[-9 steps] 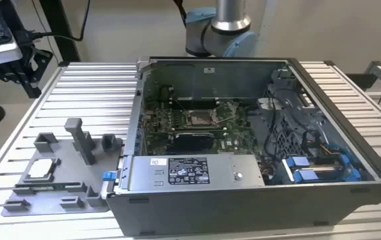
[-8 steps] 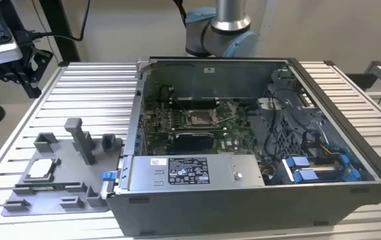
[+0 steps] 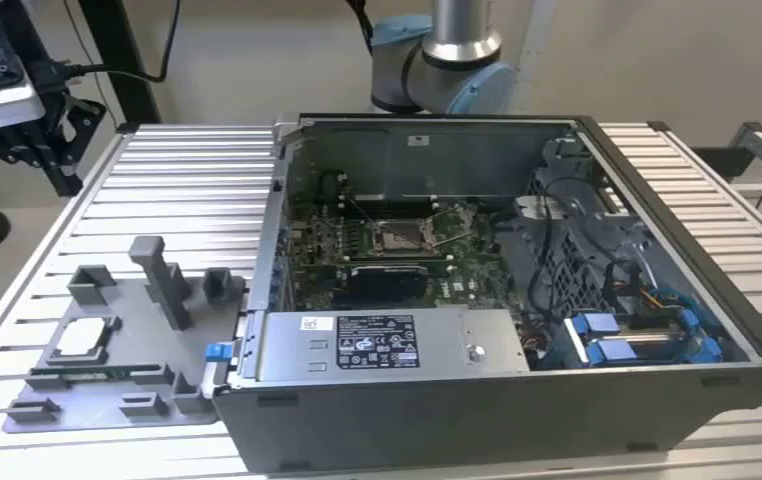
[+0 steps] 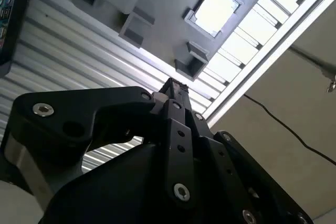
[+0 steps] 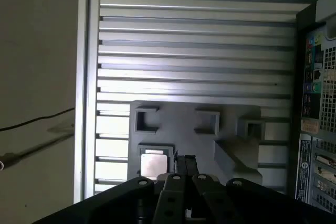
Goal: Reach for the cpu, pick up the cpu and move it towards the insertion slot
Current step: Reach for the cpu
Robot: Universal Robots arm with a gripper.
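Gripper [image 4: 172, 83] jaws look pressed together and empty, though the angle is poor. The cpu [image 4: 215, 10] lies flat in the grey holder's [image 4: 167, 1] nest, well beyond the jaws and slightly to one side.

The cpu [image 3: 84, 337] [image 4: 216, 10] [image 5: 152, 163], a small flat square chip, lies flat with its silvery-white face up in a square recess of the grey fixture plate [image 3: 88, 395], at the exterior view's left. The insertion slot [image 3: 401, 236], a square silver-framed socket with a dark centre, sits on the green motherboard [image 3: 475, 280] inside the open computer case [image 3: 488, 430], well apart from the cpu.
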